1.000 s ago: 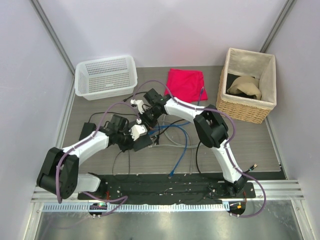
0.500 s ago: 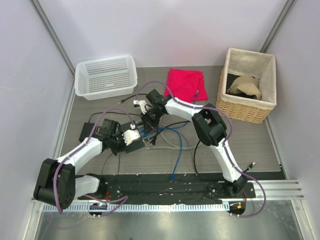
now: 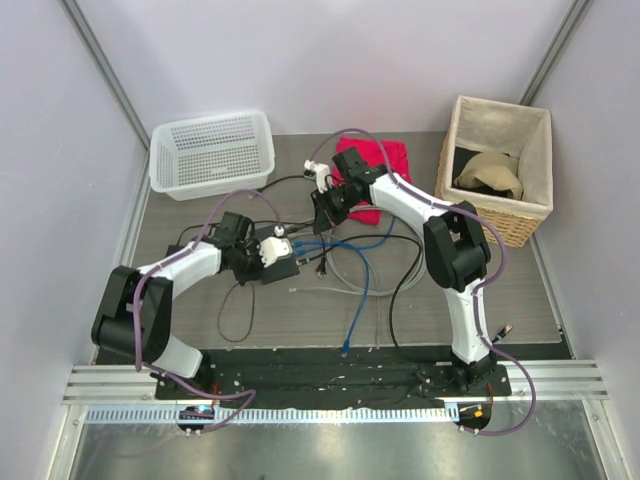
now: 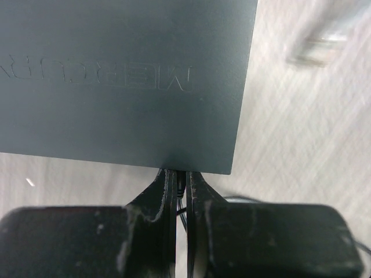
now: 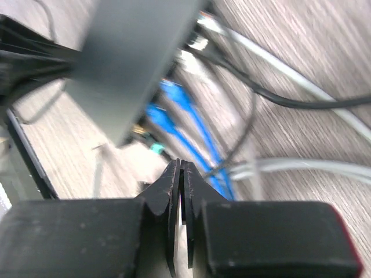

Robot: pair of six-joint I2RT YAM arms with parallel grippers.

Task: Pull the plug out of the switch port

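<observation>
The switch (image 3: 284, 269) is a flat matte black box lying left of centre, and it fills the top of the left wrist view (image 4: 122, 75). My left gripper (image 3: 262, 256) (image 4: 181, 174) is shut on a black plug (image 4: 181, 180) at the switch's near edge, with its cable trailing back between the fingers. My right gripper (image 3: 323, 210) (image 5: 182, 165) is shut and held above the table, up and right of the switch (image 5: 133, 63). Blue plugs (image 5: 174, 95) and grey and black cables sit in the switch's socket edge. I cannot tell whether the right fingers hold anything.
Blue (image 3: 360, 280), grey (image 3: 340, 265) and black (image 3: 400, 290) cables loop over the table centre. A red cloth (image 3: 385, 160) lies at the back. A white plastic basket (image 3: 212, 152) stands back left and a wicker basket (image 3: 495, 170) back right.
My right gripper has moved up and to the right, away from the switch toward the red cloth. My left gripper and the switch have shifted toward the back.
</observation>
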